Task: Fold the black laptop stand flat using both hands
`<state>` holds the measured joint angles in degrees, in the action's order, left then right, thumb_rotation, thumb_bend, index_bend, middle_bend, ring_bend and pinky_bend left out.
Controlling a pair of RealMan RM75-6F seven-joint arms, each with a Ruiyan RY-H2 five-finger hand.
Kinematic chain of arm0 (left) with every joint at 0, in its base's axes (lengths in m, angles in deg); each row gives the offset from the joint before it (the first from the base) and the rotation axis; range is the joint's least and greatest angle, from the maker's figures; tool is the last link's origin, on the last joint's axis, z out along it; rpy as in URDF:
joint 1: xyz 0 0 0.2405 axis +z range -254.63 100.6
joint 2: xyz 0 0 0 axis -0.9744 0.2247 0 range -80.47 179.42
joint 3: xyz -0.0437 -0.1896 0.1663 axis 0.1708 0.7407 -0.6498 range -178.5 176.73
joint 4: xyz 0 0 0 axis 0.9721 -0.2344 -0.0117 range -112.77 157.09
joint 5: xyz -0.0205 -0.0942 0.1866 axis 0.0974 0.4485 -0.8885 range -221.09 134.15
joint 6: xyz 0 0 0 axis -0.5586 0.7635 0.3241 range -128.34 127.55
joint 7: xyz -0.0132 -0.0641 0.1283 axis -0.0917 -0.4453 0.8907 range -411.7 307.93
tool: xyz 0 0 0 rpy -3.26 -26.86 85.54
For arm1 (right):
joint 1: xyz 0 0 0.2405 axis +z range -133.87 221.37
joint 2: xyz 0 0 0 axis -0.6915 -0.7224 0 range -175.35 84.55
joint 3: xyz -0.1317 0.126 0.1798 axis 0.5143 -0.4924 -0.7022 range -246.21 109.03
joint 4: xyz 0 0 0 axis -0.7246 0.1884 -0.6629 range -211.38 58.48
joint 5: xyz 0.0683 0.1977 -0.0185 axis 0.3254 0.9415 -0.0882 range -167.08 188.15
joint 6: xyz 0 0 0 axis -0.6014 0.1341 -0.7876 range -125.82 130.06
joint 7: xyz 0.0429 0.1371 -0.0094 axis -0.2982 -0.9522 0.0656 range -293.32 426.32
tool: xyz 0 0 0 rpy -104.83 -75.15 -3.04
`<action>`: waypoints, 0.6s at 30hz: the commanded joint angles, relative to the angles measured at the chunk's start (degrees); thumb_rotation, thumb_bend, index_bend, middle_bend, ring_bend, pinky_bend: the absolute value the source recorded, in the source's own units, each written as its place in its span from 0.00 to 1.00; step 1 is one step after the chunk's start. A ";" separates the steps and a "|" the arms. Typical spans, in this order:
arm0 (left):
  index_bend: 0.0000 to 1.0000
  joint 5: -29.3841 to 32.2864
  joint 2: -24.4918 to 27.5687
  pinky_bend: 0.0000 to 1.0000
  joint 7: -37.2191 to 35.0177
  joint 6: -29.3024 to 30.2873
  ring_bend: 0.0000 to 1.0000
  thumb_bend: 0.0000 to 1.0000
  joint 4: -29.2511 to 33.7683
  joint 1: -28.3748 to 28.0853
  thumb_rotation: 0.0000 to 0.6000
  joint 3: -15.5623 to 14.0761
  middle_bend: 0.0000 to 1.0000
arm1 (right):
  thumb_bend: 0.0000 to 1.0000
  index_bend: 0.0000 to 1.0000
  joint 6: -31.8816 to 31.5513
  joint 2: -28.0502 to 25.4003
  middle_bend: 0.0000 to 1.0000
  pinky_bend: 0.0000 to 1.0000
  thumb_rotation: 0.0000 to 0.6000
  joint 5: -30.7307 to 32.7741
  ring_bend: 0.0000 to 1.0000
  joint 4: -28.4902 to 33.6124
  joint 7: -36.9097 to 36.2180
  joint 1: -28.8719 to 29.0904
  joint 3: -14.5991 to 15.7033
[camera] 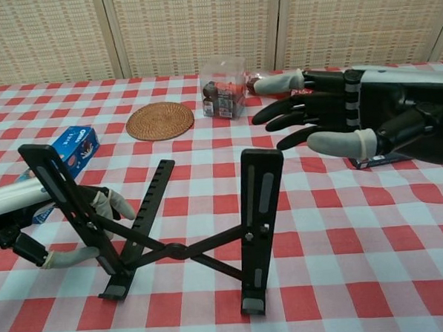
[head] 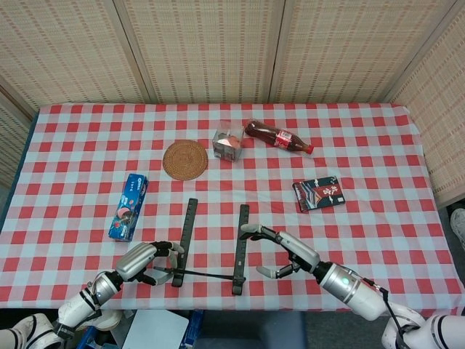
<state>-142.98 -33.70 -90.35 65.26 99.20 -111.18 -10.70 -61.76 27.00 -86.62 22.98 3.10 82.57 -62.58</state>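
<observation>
- the black laptop stand (camera: 188,235) is sitting near my edge of the surface (head: 378,240), still opened up; its two long rails tilt upward and the crossed struts between them are spread out in an X
- my left hand (head: 145,260) is right at the stand's left rail; fingers (camera: 116,203) are curled around that rail from the outer side, so I've got hold of it; thumb sits low near the base
- my right hand (head: 287,251) is just beside the stand's right rail, on its outer side; fingers (camera: 285,103) are spread apart with nothing in them; can't tell for sure whether a fingertip is brushing the top of that rail or hanging just off it
- beyond the stand: a woven round coaster (head: 185,160), a clear box of snacks (head: 229,144) and a cola bottle (head: 278,137) lying on its side
- left of the stand there's a blue Oreo box (head: 128,206); right of the stand and a bit further back, a dark red packet (head: 319,193)
- the whole surface wears a red and white check cloth
</observation>
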 commanded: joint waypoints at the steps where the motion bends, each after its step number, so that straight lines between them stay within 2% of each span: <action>1: 0.50 -0.01 0.01 0.30 -0.08 0.02 0.24 0.37 0.02 -0.03 1.00 -0.02 0.26 | 0.30 0.12 0.05 0.07 0.21 0.14 1.00 -0.02 0.13 -0.10 -0.11 -0.07 0.01; 10: 0.52 -0.20 0.00 0.30 0.11 0.21 0.24 0.37 0.07 -0.02 1.00 -0.24 0.26 | 0.30 0.12 0.99 0.38 0.21 0.14 1.00 -0.14 0.13 -0.64 1.59 -0.17 0.28; 14: 0.52 -0.19 0.15 0.30 0.03 0.41 0.24 0.37 0.23 0.02 1.00 -0.26 0.26 | 0.30 0.12 2.68 0.72 0.21 0.14 1.00 1.09 0.13 -0.33 10.59 -0.64 0.33; 18: 0.52 -0.31 0.24 0.30 0.01 0.63 0.24 0.38 0.22 0.10 1.00 -0.38 0.26 | 0.30 0.21 6.03 1.32 0.21 0.14 1.00 4.53 0.13 1.60 21.47 -0.97 0.14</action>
<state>-143.28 -33.47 -90.34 65.89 99.42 -111.09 -11.08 -58.74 27.75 -84.97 23.09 16.14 81.97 -62.34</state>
